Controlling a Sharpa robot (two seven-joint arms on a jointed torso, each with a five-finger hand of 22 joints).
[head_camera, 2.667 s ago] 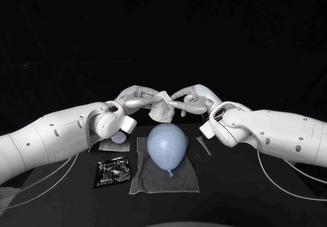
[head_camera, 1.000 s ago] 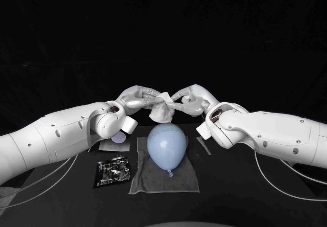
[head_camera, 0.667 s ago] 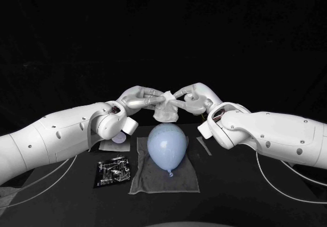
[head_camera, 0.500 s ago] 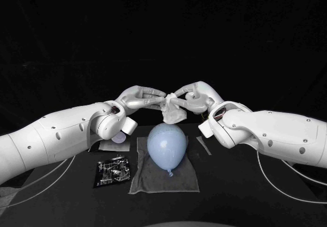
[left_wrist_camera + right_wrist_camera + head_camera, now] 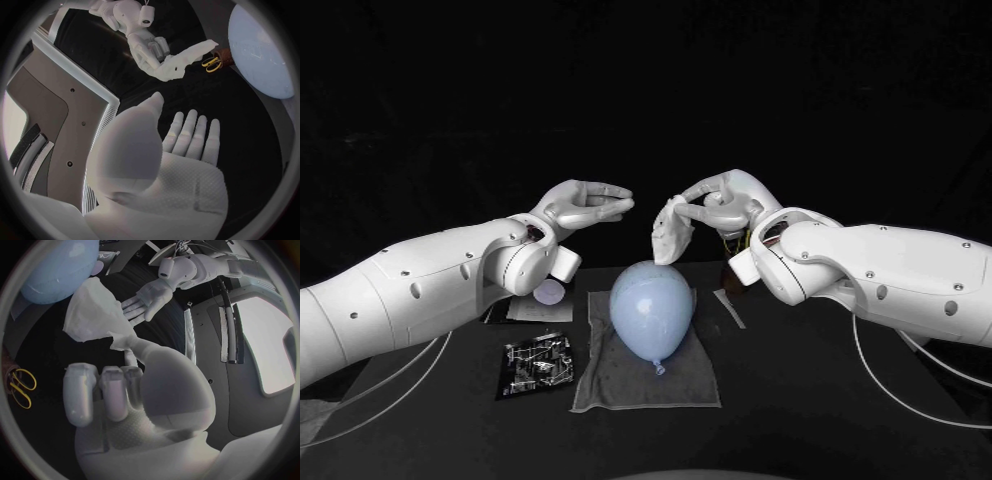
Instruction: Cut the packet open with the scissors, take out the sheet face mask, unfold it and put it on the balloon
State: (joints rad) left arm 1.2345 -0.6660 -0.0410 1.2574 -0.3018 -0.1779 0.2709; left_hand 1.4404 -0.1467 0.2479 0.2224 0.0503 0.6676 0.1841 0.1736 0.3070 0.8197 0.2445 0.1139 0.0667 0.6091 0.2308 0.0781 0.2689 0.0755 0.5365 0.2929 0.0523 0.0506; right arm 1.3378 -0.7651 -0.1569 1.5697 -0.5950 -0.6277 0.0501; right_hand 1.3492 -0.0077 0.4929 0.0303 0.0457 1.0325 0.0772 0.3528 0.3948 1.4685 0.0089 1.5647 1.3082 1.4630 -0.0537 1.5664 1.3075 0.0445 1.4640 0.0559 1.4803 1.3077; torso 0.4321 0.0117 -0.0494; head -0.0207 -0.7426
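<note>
The pale blue balloon (image 5: 653, 305) lies on a grey cloth (image 5: 646, 385) at the table's middle. Above its far end my right hand (image 5: 718, 203) pinches the white, still folded sheet mask (image 5: 668, 230), which hangs down from its fingertips. My left hand (image 5: 583, 205) hovers a little to the left of the mask, holding nothing, fingers apart. In the right wrist view the mask (image 5: 94, 315) hangs between my right hand (image 5: 125, 390) and the spread left hand (image 5: 147, 297). The left wrist view shows my left hand (image 5: 187, 145) with a bare palm, and the mask (image 5: 187, 57).
The cut black-and-silver packet (image 5: 538, 362) lies left of the cloth. A thin cut-off strip (image 5: 730, 305) lies right of the balloon. A small white disc (image 5: 553, 292) rests on a grey sheet at the back left. Yellow-handled scissors (image 5: 211, 62) stand in a brown holder at the back right.
My left hand has let go of the mask and drawn away to the left. The mask now hangs from my right hand alone, and that hand has shifted slightly right.
</note>
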